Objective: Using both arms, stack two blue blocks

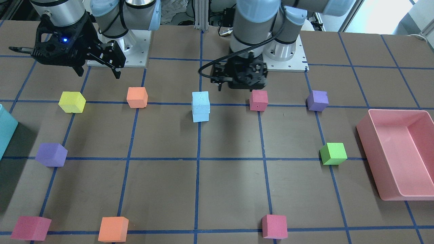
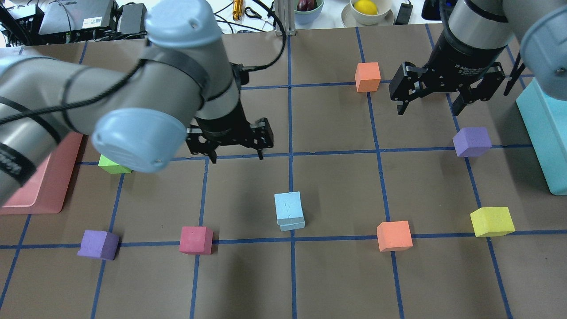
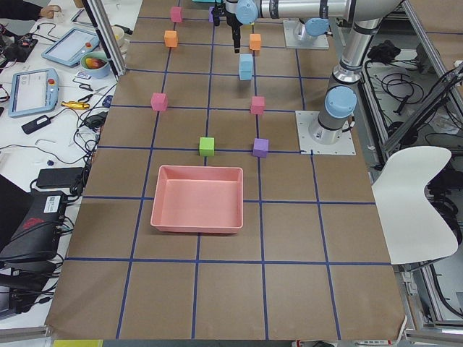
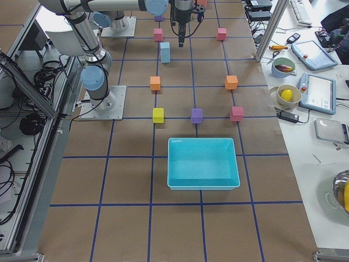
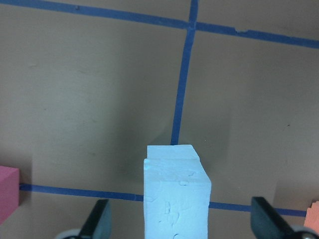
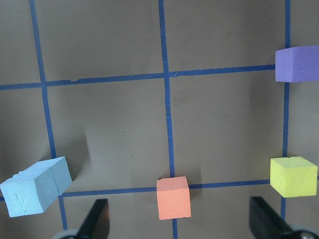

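Blue blocks (image 1: 200, 106) stand stacked; overhead shows the top one seemingly offset.

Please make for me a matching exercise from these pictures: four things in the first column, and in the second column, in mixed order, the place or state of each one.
Things:
1. blue blocks
2. left gripper
3. green block
4. teal bin

Places or states:
A. beside the pink bin, not touching it
B. far out on the robot's right side
C. stacked one on the other, not quite in line
D. open, holding nothing

Pairs: 1-C, 2-D, 3-A, 4-B.
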